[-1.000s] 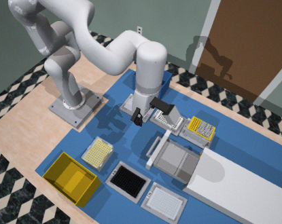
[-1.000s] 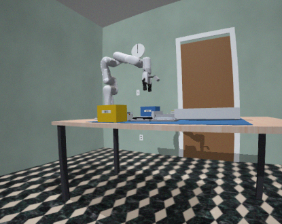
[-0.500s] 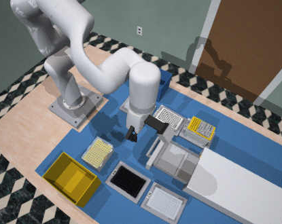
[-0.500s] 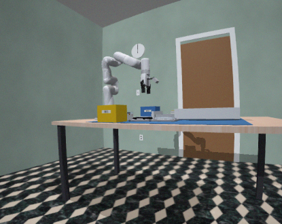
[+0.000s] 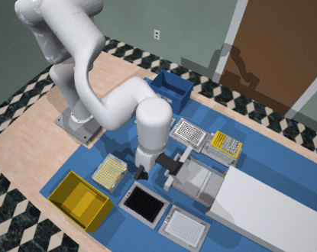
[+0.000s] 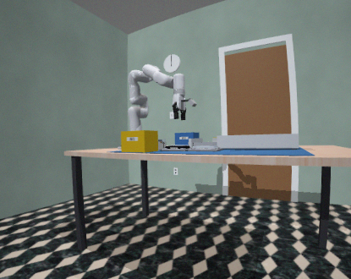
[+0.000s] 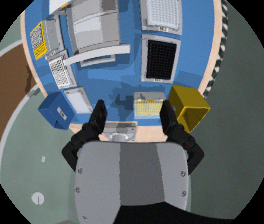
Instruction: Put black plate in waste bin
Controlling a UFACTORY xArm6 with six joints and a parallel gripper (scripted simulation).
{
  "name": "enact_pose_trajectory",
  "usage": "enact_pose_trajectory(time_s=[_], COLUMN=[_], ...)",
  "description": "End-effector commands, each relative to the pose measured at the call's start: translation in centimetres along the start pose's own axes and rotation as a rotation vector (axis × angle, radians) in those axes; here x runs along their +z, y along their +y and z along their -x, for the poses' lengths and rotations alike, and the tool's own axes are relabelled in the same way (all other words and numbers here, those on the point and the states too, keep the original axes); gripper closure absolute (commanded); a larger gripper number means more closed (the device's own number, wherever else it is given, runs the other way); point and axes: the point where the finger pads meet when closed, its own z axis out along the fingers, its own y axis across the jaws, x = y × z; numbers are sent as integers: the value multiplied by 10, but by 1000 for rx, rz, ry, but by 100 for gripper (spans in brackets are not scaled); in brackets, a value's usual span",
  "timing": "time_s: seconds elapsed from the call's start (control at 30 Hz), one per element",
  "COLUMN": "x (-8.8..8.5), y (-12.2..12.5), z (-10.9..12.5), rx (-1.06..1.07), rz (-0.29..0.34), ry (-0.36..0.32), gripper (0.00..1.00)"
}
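Black plate (image 5: pixel 143 203) seated in grey work nest (image 5: pixel 123 201), beside yellow waste bin (image 5: pixel 80 201); nest locates plate for pickup. Gripper (image 5: pixel 141 175) above plate's far edge, fingers spread wide, empty. Exterior view alone shows gripper high above bench (image 6: pixel 209 158); top view hides height.

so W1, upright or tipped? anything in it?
Upright and empty: the yellow bin sits flat on the bench, mouth up, its bare floor visible from the top view.

Black plate (image 5: pixel 144 202) flat in nest; yellow bin (image 5: pixel 80 201) upright.
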Motion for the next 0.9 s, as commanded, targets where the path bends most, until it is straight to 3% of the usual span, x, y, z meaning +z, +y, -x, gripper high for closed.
enact_pose_trajectory(time_s=[0.0, 0.07, 0.53, 0.87], x=[10, 10, 40, 41], y=[23, 23, 84, 85], z=[-9, -9, -26, -26], rx=[-1, -1, -1, -1], rz=[0, 0, 1, 1], ry=[4, 4, 4, 4], gripper=[0, 0, 0, 0])
